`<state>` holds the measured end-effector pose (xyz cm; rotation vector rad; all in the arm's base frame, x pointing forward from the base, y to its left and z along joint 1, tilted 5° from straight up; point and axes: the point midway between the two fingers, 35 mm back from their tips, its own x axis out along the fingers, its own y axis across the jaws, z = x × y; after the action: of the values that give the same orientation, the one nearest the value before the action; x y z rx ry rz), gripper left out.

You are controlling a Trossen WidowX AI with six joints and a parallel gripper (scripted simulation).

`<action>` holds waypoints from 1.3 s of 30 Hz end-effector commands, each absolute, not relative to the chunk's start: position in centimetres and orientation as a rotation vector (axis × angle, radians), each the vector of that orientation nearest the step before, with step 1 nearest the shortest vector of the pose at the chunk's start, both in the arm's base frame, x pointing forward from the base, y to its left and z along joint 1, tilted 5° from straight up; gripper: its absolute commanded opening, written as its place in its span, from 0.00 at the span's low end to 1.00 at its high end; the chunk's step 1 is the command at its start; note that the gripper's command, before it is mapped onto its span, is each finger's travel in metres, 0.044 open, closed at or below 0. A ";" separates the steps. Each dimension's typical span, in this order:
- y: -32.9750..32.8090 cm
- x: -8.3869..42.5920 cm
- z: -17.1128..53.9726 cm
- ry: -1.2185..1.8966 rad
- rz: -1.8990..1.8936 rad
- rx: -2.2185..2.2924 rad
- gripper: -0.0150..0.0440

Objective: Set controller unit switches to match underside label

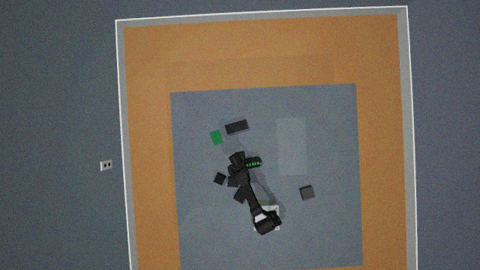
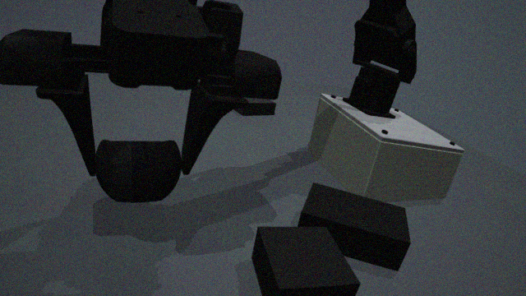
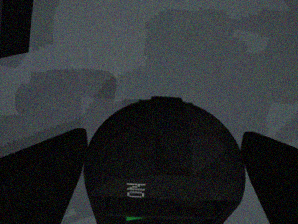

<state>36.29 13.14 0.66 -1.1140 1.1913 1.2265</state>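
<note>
The dark controller unit (image 1: pixel 253 161) (image 2: pixel 137 181) (image 3: pixel 167 167) is held above the bench, over its own shadow. My gripper (image 2: pixel 140 170) (image 3: pixel 165 140) is shut on it, one finger against each side. In the exterior view the unit shows end-on, with a flat upper edge and a rounded lower part. Several green switch ends show in a row in the top view, but their numbers are too small to read. In the wrist view an ON marking (image 3: pixel 135 190) and one green switch end (image 3: pixel 134 218) show near the bottom edge. The underside label is hidden in all current views.
Dark blocks (image 1: pixel 220 178) (image 1: pixel 241 195) lie left of the arm, and two (image 2: pixel 304 255) (image 2: pixel 357 222) stand before the pale base box (image 2: pixel 411 182). A green block (image 1: pixel 216 137) and a long dark block (image 1: pixel 236 127) lie farther up. A grey-brown block (image 1: pixel 307 192) lies right.
</note>
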 end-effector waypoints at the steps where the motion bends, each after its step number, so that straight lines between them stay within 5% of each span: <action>1: 13.0 35.9 -0.2 1.216 1.229 -1.109 0.83; 39: 14.4 35.8 -2.8 1.215 1.229 -1.108 0.83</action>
<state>36.25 14.50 -2.06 -1.1127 1.1940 1.2270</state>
